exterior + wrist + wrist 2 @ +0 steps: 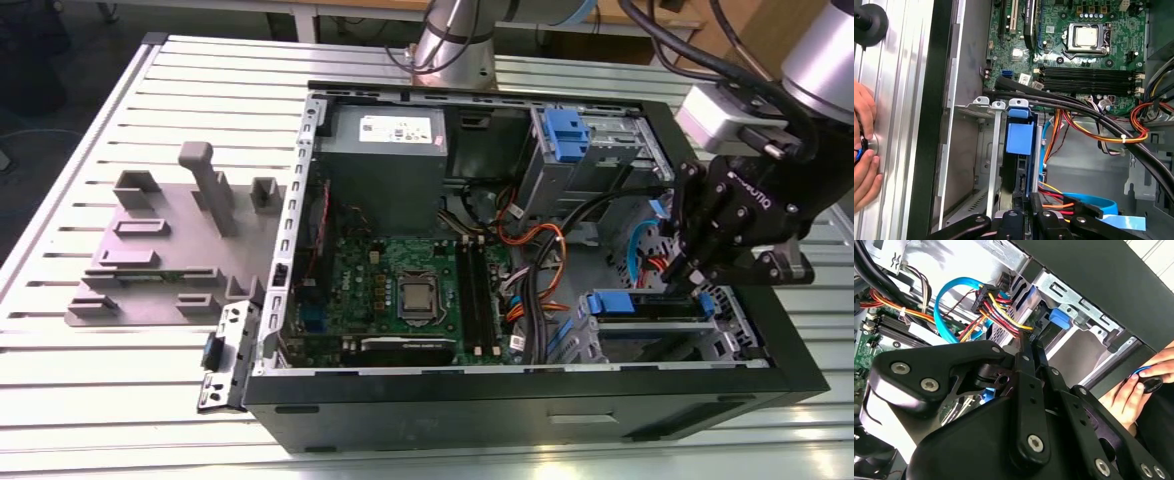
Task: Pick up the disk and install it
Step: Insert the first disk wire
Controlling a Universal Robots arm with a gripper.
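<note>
The gripper sits low inside the open computer case, hemmed in by the drive cage and loose cables. Over the motherboard the room is open. A person's hand rests on the table just outside the case wall.

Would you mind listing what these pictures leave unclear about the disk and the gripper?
- Disk: in the first wrist view just its edge and blue rail show in the drive cage; the label face is hidden.
- Disk's far end: covered by the gripper.
- Exterior view: gripper hides its contact with the disk.
- Person's hand: cut off by the frame edge.
</note>
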